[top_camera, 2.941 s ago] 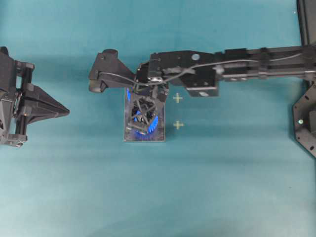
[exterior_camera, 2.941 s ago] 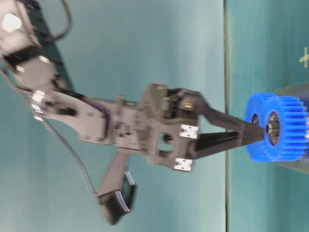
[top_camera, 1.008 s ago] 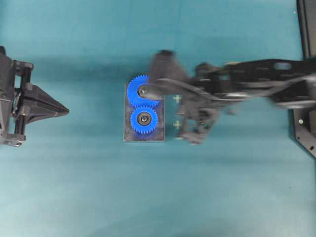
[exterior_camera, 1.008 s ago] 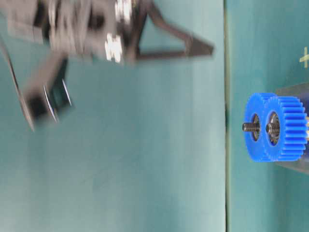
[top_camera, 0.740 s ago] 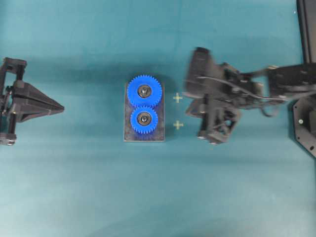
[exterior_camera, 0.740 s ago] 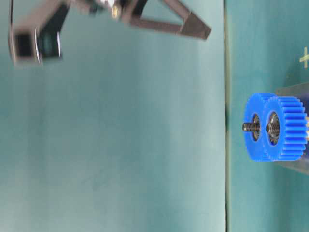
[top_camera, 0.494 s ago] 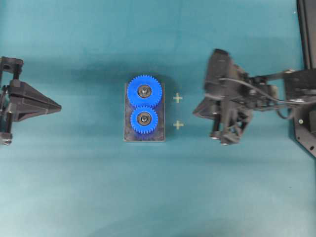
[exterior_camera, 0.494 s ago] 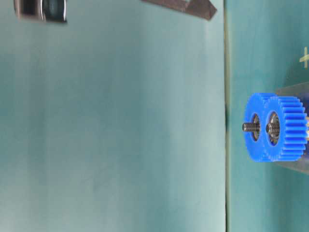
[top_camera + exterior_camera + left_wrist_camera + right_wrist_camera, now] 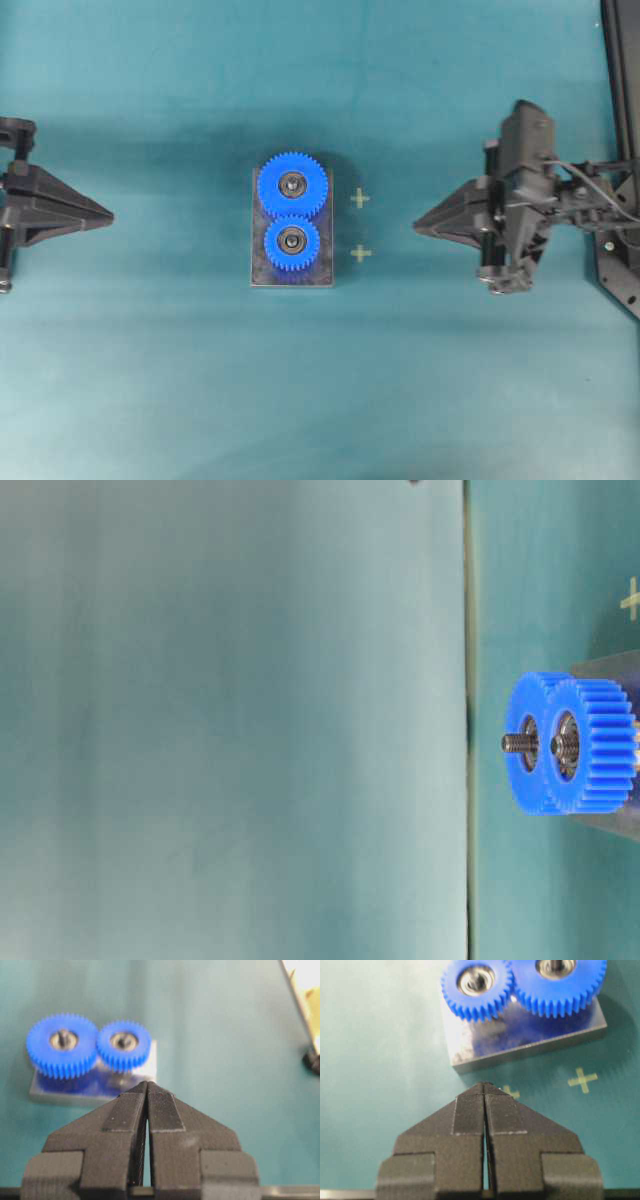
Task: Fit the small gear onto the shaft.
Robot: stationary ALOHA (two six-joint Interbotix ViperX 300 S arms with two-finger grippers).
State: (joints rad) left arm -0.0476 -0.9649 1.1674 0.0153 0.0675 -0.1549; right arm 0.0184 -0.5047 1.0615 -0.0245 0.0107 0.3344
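shaft (image 9: 476, 980) mostly hidden inside small gear (image 9: 476, 987), larger gear (image 9: 560, 982) cut off at top edge

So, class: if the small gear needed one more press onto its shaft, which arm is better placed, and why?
Neither clearly. The small gear already sits on the plate, meshed with the large gear. The left gripper and right gripper are both shut and well clear; the right looks slightly nearer.

a flat teal tabletop (image 9: 180, 380) fills the scene, with two small pale cross marks (image 9: 360, 199) right of centre, evenly lit.
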